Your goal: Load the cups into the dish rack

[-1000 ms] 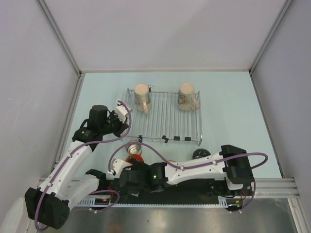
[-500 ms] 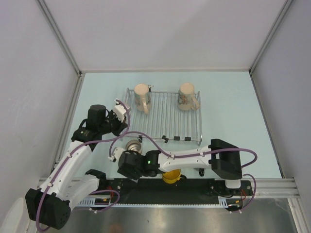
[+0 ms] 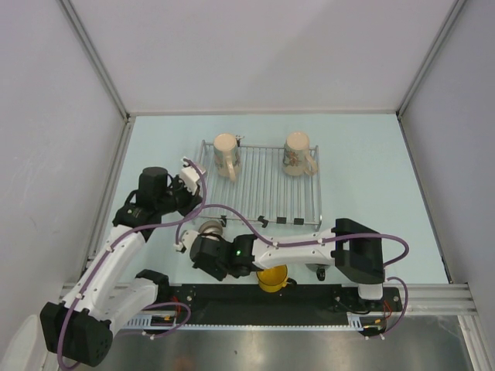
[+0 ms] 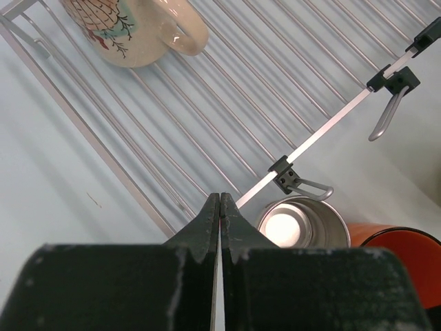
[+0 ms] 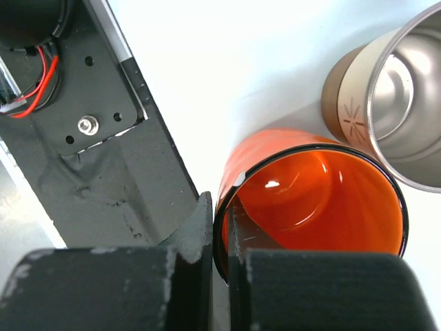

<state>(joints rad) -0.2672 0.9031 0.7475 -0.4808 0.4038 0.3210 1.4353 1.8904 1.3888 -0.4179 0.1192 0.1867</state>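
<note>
Two beige mugs [image 3: 226, 154] lay on the dish rack [image 3: 263, 189]; the orange mug [image 5: 310, 200] stood on the counter [image 3: 363, 178] beside the steel cup [image 5: 393, 103]. The right claw [image 5: 220, 214] had swung across and clenched its rim, tight against the black base plate [image 5: 103, 124], so lifting looked next. The left claw [image 4: 219, 207], clenched empty, hovered over the rack's near edge.

Left arm [image 3: 116, 255] and right arm [image 3: 294, 249]: white link shells, black joint housings. Purple cables [image 3: 387, 240] are run along both. A green light [image 3: 237, 251] is noted on the right wrist. Left gripper [image 4: 219, 201] and right gripper [image 5: 220, 210]: matte black fingers, edges scuffed grey. A silver screw [image 5: 87, 125] is set in the black base plate [image 5: 103, 89], with red wires [image 5: 34, 76] beside it.
</note>
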